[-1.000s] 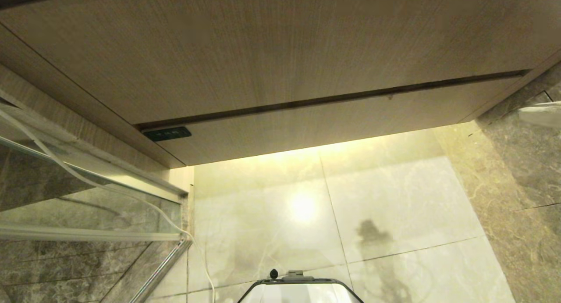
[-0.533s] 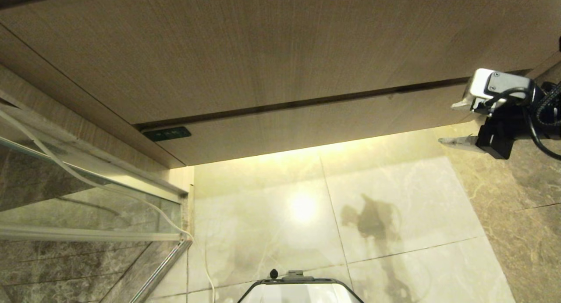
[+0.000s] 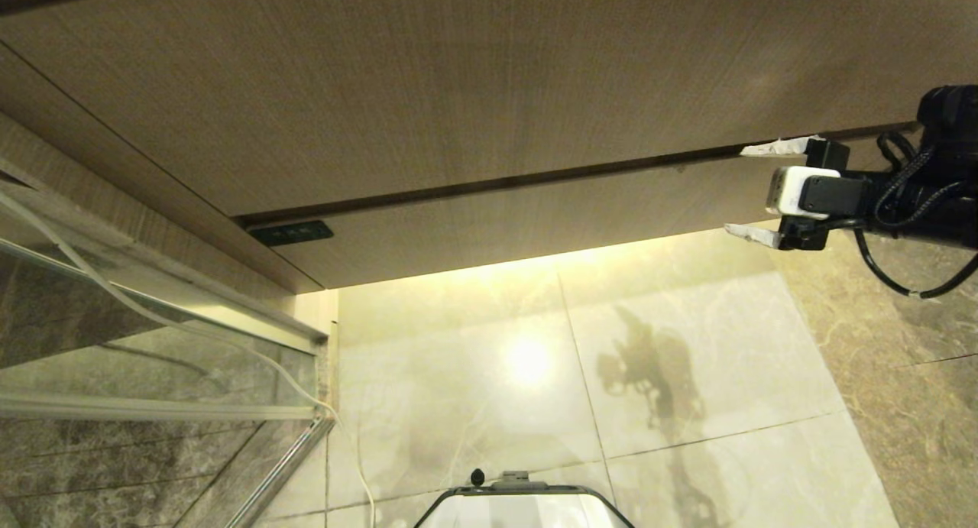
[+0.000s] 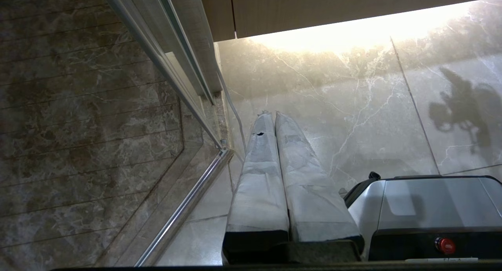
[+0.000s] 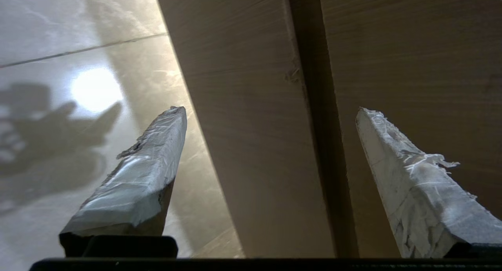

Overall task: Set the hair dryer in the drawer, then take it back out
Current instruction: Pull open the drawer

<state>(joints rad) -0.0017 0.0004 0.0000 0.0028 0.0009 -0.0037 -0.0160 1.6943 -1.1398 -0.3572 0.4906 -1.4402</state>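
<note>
The drawer [image 3: 535,215] is the low wood-grain front under the taller panel [image 3: 474,92], with a dark gap between them; it is shut. My right gripper [image 3: 745,190] hovers open at the drawer's right end, one finger at the gap and the other below the drawer's lower edge. In the right wrist view the right gripper [image 5: 270,111] straddles the drawer front [image 5: 251,126] with nothing between its fingers. My left gripper [image 4: 270,115] hangs shut and empty over the floor beside the base. The hair dryer is out of view.
A glass shower screen with a metal rail [image 3: 153,406] and a white cord [image 3: 306,390] stands at the left. A dark marble wall [image 3: 901,322] closes the right. A small black plate [image 3: 290,232] sits on the drawer's left end. My base [image 3: 523,505] shows at the bottom edge.
My right arm has come into the head view from the right, rolled its wrist, opened its fingers and moved left to the drawer's right end. The left arm has stayed still.
</note>
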